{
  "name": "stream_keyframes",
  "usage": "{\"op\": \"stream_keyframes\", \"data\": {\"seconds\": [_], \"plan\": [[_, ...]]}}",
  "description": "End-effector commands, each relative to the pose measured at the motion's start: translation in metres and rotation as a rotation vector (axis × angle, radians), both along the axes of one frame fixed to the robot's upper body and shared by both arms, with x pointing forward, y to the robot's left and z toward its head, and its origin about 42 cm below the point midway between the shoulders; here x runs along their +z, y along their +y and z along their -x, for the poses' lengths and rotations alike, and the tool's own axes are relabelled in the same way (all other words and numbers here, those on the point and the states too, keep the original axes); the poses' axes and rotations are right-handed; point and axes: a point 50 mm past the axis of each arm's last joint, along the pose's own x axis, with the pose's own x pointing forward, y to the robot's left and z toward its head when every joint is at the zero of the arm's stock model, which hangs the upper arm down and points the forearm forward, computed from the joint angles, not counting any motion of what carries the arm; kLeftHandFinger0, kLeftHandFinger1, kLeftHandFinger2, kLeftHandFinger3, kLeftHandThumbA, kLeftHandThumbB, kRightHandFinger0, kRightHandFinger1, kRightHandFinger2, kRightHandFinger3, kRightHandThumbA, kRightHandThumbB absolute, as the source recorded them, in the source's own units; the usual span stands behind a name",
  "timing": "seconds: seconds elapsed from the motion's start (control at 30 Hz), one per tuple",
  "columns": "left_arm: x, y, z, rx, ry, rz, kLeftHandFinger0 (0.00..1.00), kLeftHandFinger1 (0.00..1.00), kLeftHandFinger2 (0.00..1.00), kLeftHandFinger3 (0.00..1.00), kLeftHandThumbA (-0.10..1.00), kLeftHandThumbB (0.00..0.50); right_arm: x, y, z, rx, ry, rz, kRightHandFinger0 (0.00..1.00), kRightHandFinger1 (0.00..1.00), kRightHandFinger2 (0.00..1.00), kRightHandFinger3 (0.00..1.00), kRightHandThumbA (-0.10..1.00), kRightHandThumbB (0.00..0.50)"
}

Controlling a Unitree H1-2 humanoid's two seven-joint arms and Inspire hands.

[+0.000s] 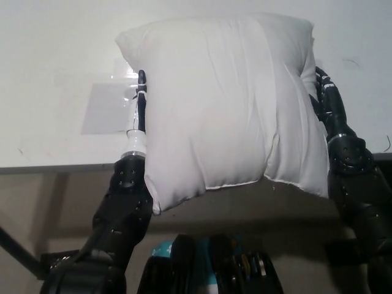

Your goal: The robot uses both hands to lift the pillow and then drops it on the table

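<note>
Squeezing step in hand. Pillow [226, 104] in centre of frame, pressed from both sides: left hand [139, 104] flat against its left edge, right hand [324, 95] against its upper right edge, both clamping the pillow between them. Hard to tell whether already off the table [55, 61]; lower corners hang past the near edge. Next: raise both hands together, keep equal inward pressure, then spread apart to drop.

A bare white table [55, 55] with a taped sheet [107, 107] suggests a lab.
</note>
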Motion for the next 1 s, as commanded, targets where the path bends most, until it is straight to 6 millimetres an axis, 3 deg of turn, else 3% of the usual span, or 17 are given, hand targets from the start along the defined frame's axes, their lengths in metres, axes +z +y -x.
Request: {"op": "stream_keyframes", "data": {"seconds": [0.0,0.07,0.13,0.17,0.23,0.3,0.57,0.77,0.87,0.97], "plan": [[0.013,-0.056,0.001,-0.122,-0.020,0.005,1.00,1.00,1.00,1.00,1.00,0.123,0.019,0.081,0.005,0.282,-0.075,0.006,1.00,1.00,1.00,1.00,1.00,0.390],[0.015,-0.059,0.001,-0.126,-0.022,0.006,1.00,1.00,1.00,1.00,1.00,0.134,0.023,0.088,0.009,0.312,-0.101,0.059,1.00,1.00,1.00,1.00,1.00,0.414],[0.017,-0.062,0.002,-0.142,-0.043,0.024,1.00,1.00,1.00,1.00,1.00,0.153,0.030,0.102,0.012,0.354,-0.123,0.074,1.00,1.00,1.00,1.00,1.00,0.396],[0.018,-0.062,0.002,-0.145,-0.053,0.025,1.00,1.00,1.00,1.00,1.00,0.128,0.031,0.105,0.013,0.354,-0.132,0.081,1.00,1.00,1.00,1.00,1.00,0.375],[0.024,-0.069,0.002,-0.163,-0.078,0.038,1.00,1.00,1.00,1.00,1.00,0.124,0.034,0.105,0.013,0.362,-0.155,0.063,1.00,1.00,1.00,1.00,1.00,0.356],[0.029,-0.072,0.002,-0.173,-0.101,0.035,1.00,1.00,1.00,1.00,1.00,0.146,0.032,0.107,0.014,0.358,-0.151,0.055,1.00,1.00,1.00,1.00,1.00,0.363],[0.030,-0.073,0.003,-0.185,-0.107,0.021,1.00,1.00,1.00,1.00,1.00,0.140,0.018,0.109,0.018,0.334,-0.104,0.027,1.00,1.00,1.00,1.00,1.00,0.376],[0.037,-0.079,0.001,-0.206,-0.102,0.037,1.00,1.00,1.00,1.00,1.00,0.163,0.014,0.108,0.020,0.324,-0.103,-0.004,1.00,1.00,1.00,1.00,1.00,0.396],[0.054,-0.078,-0.003,-0.206,-0.143,0.037,1.00,1.00,1.00,1.00,1.00,0.148,0.026,0.106,0.017,0.332,-0.136,-0.012,1.00,1.00,1.00,1.00,1.00,0.388],[0.082,-0.073,-0.011,-0.204,-0.219,-0.015,1.00,1.00,1.00,1.00,1.00,0.178,0.050,0.100,0.011,0.325,-0.190,-0.026,1.00,1.00,1.00,1.00,1.00,0.428]]}}
